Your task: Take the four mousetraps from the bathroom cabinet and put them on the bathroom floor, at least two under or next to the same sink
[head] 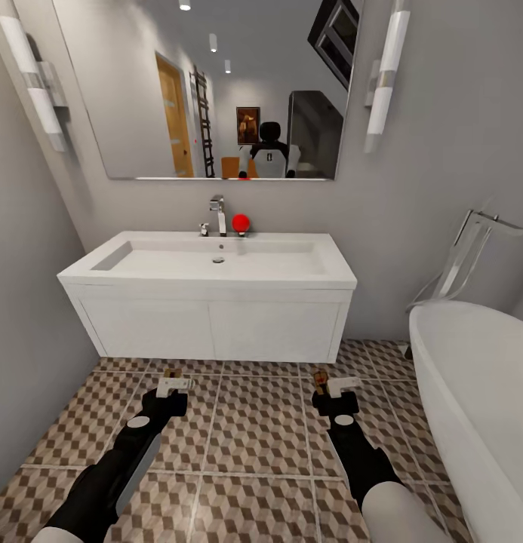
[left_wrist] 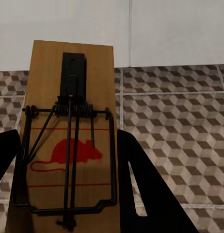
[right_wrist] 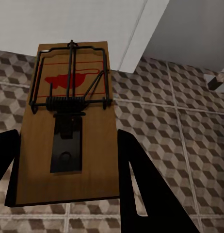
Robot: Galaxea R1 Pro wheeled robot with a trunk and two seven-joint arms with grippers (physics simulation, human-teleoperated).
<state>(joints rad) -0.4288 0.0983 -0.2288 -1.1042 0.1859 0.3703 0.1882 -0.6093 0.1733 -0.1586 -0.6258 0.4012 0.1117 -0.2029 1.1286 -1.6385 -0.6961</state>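
Head view: the robot faces the wall-hung white sink (head: 208, 264), with the cube-patterned bathroom floor (head: 253, 445) spread between it and the vanity and a white bathtub (head: 472, 392) beyond the right hand. Both arms reach forward and low, the left hand (head: 170, 386) and right hand (head: 333, 386) hovering above the tiles just short of the vanity front, each clamped on a tan board.

In the left wrist view, the left mousetrap (left_wrist: 68, 141) sits gripped between the dark fingers (left_wrist: 141, 194), its red mouse mark and wire spring facing the camera, tiles and white vanity ahead of it. In the right wrist view, the right mousetrap (right_wrist: 71, 121) is held the same way, flanked by the right fingers (right_wrist: 141, 194), the floor close beneath it.

The step in hand appears to be delivery: two traps carried to the sink, not yet set down. The next move likely calls for lowering each hand until its board lies flat on the tiles beside or under the vanity, then releasing both. The cabinet would then need another visit for any traps left there.
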